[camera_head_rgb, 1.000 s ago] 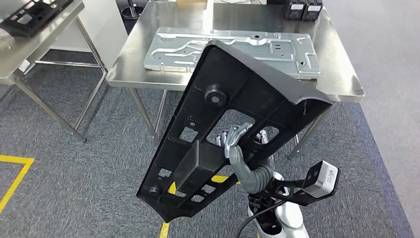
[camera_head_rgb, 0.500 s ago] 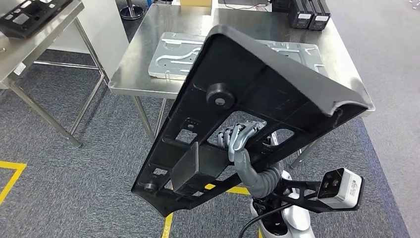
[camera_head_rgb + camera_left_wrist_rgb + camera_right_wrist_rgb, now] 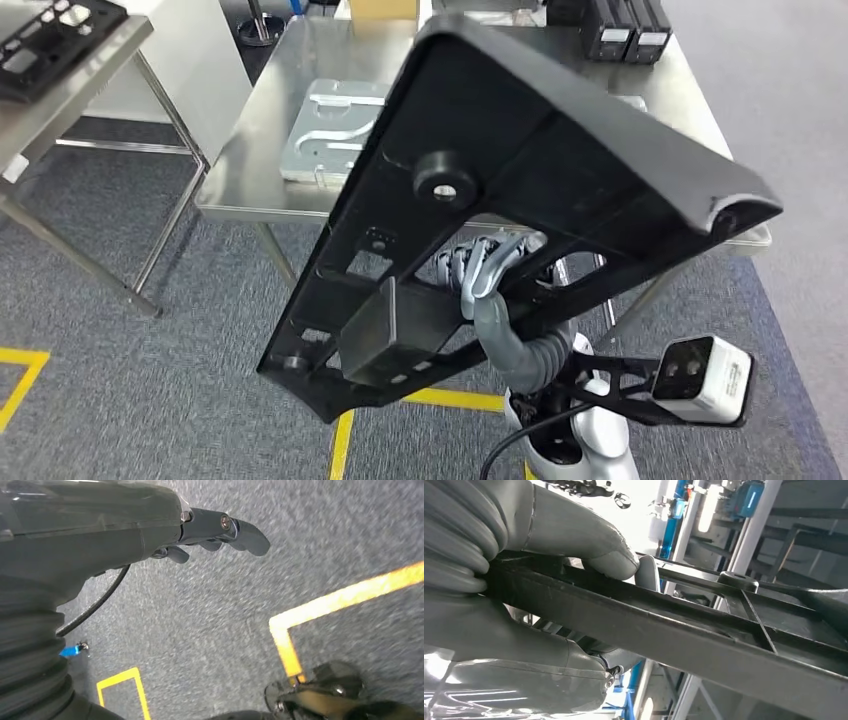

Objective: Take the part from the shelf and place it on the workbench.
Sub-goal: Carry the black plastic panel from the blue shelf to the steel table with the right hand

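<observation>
A big black plastic part (image 3: 540,150), ribbed with cut-outs and a round boss, is held up tilted in front of me and hides much of the steel workbench (image 3: 245,170). My right hand (image 3: 485,270) grips it from underneath through an opening. In the right wrist view the thick thumb (image 3: 589,535) presses on one of the black part's ribs (image 3: 674,630), with the other fingers wrapped below. My left hand (image 3: 215,530) hangs over the grey carpet, fingers loosely extended and holding nothing.
A silver stamped metal plate (image 3: 330,130) lies on the workbench, with two black boxes (image 3: 625,30) and a cardboard box (image 3: 378,10) at its far edge. A second steel table (image 3: 70,75) at the left carries another black part (image 3: 45,40). Yellow floor lines (image 3: 345,440) run below.
The whole picture has shifted, so the camera has moved nearer the workbench. The black part now sits higher and larger in view, covering more of the silver plate.
</observation>
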